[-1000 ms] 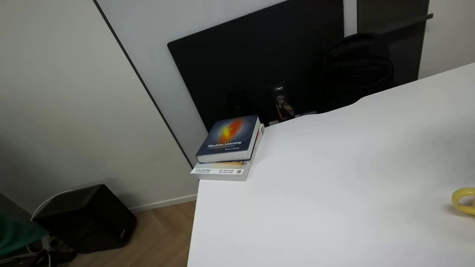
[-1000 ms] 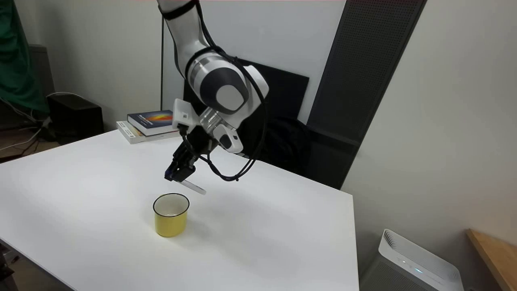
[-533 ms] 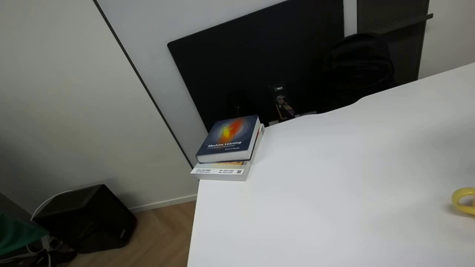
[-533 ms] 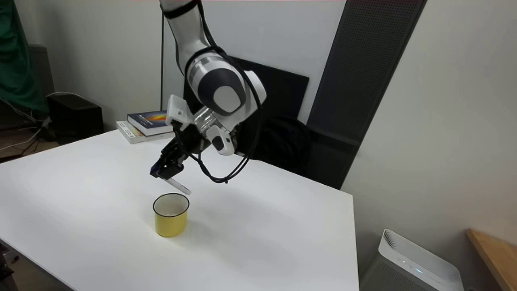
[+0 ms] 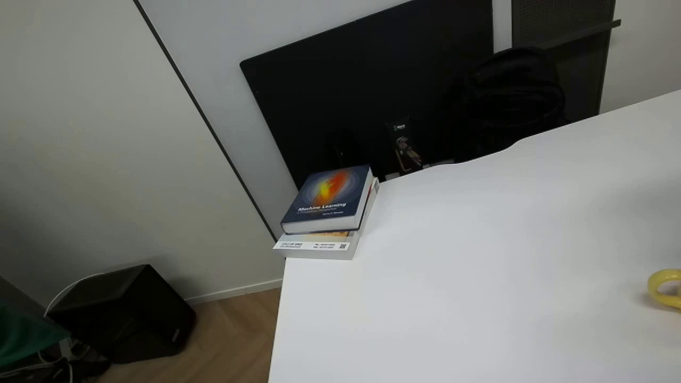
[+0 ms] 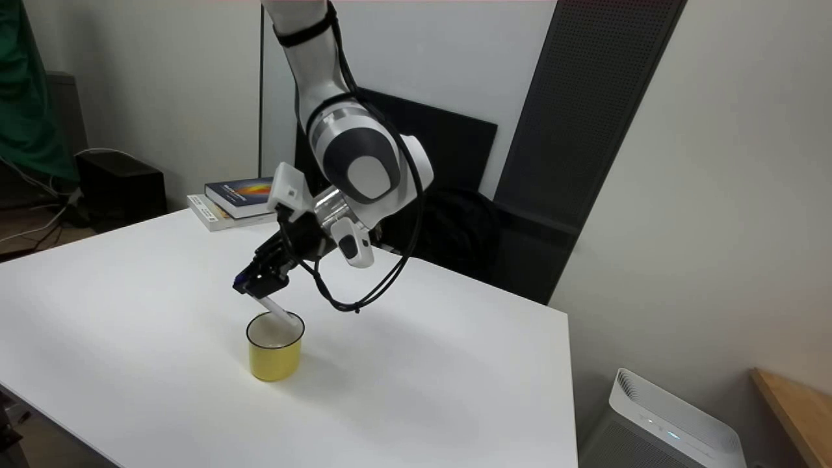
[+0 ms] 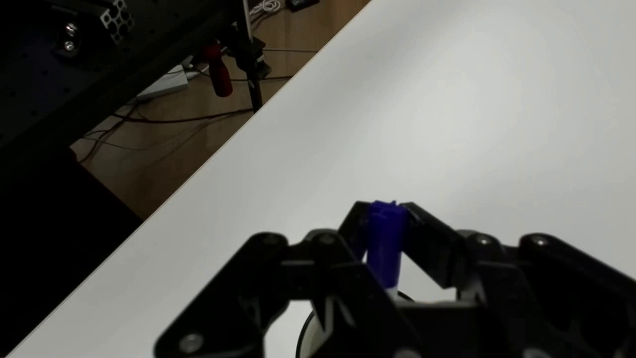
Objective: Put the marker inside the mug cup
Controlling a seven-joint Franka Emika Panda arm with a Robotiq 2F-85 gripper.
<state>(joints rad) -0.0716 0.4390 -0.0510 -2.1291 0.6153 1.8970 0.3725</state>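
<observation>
The yellow mug (image 6: 274, 365) with a dark rim and pale inside stands upright on the white table. In an exterior view only its handle (image 5: 654, 287) shows, at the right edge. My gripper (image 6: 249, 283) is shut on the marker's blue cap end, above and behind the mug's rim. The marker's white body (image 6: 275, 308) slants down to the right, and its lower end overlaps the mug's opening. I cannot tell whether it is below the rim. In the wrist view the blue cap (image 7: 386, 243) sits between both fingertips, and the mug's rim (image 7: 304, 332) is partly hidden behind the gripper.
Two stacked books (image 6: 237, 201) lie at the table's far left corner, also in an exterior view (image 5: 330, 205). A black cable loop (image 6: 364, 302) hangs from the arm right of the mug. The table edge (image 7: 198, 169) runs diagonally in the wrist view.
My gripper has moved left and then slightly down with the marker. The marker's lower end went from right of and above the mug to overlapping its opening. The mug has not moved.
</observation>
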